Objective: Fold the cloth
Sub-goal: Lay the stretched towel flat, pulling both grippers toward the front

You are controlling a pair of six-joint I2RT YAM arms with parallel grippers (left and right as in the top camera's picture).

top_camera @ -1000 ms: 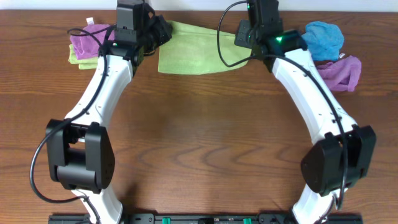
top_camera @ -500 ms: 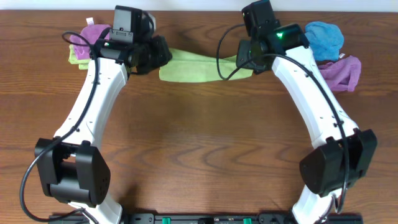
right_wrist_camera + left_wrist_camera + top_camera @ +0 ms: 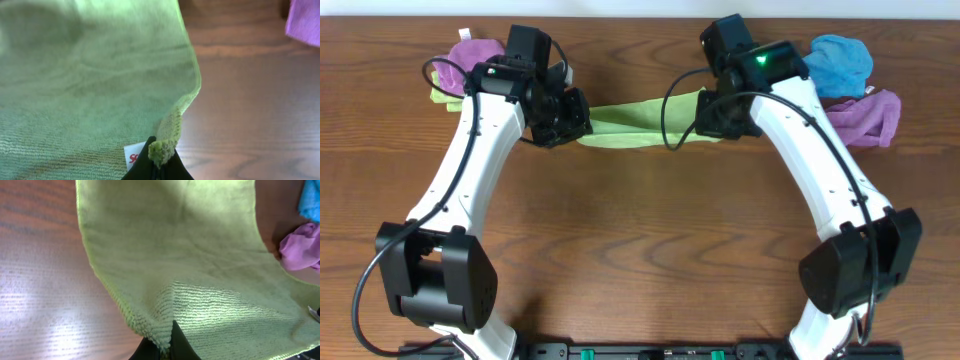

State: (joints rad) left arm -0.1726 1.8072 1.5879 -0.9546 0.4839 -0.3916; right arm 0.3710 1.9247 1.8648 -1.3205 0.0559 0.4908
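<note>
Cloth (image 3: 638,124): lime-green, strung between the two claws near the far side of the desk (image 3: 640,230), its near edge lifted and the rest sagging away behind.
Left claw (image 3: 570,118): closed, pinching one corner.
Right claw (image 3: 712,118): closed, pinching the other corner, beside the white tag (image 3: 132,157).
Done: both corners gripped and raised.
Remaining: no fold looks laid yet; the held edge needs carrying across, laying flat and releasing.

White arm links (image 3: 470,150) join black motor housings (image 3: 440,275), with looping black cables (image 3: 665,115) and two green lights (image 3: 760,62).
</note>
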